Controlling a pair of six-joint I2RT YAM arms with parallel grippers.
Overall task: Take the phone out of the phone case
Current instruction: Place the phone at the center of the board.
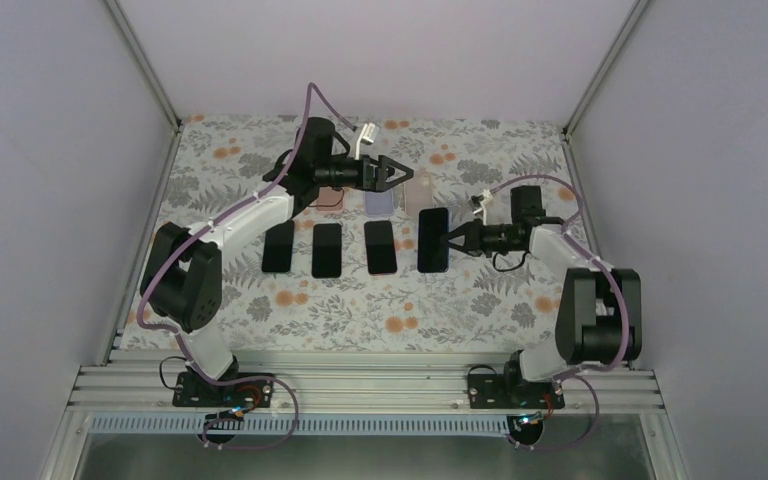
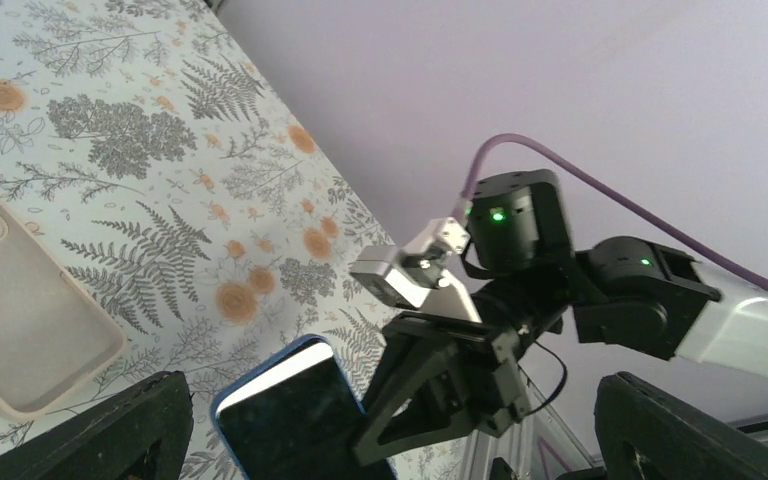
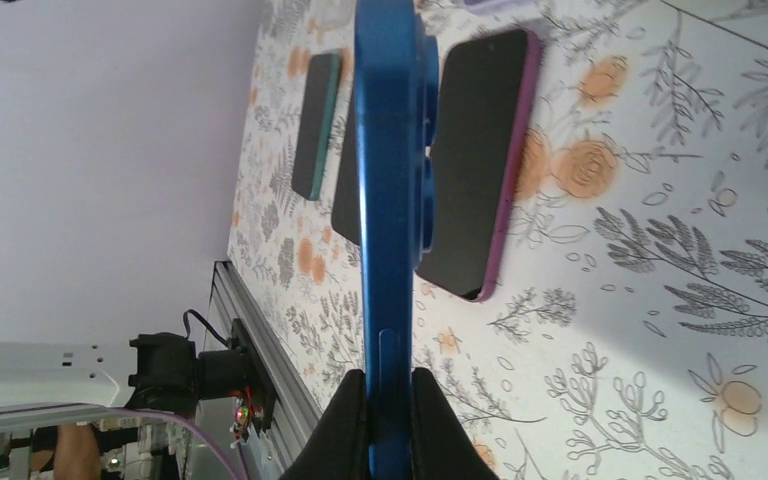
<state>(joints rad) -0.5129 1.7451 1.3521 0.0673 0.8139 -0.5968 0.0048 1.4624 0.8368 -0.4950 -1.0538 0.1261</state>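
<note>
My right gripper (image 1: pixel 450 243) is shut on the long edge of a blue phone (image 1: pixel 433 240), holding it off the table. In the right wrist view the phone (image 3: pixel 392 190) runs edge-on between the black fingertips (image 3: pixel 345 420). Its dark screen (image 2: pixel 290 425) shows in the left wrist view, with the right gripper (image 2: pixel 440 390) clamped on its side. An empty pale phone case (image 2: pixel 20 320) lies flat on the cloth, also seen as the case (image 1: pixel 420 188) at the back. My left gripper (image 1: pixel 405 172) hovers open over it, its fingers (image 2: pixel 110 435) wide apart and holding nothing.
Three more phones (image 1: pixel 278 247) (image 1: pixel 327 250) (image 1: pixel 381 248) lie in a row left of the held one; the nearest has a pink rim (image 3: pixel 480 160). A lilac case (image 1: pixel 381 201) and a brownish case (image 1: pixel 332 200) lie behind them. Grey walls enclose the floral cloth (image 1: pixel 360 310).
</note>
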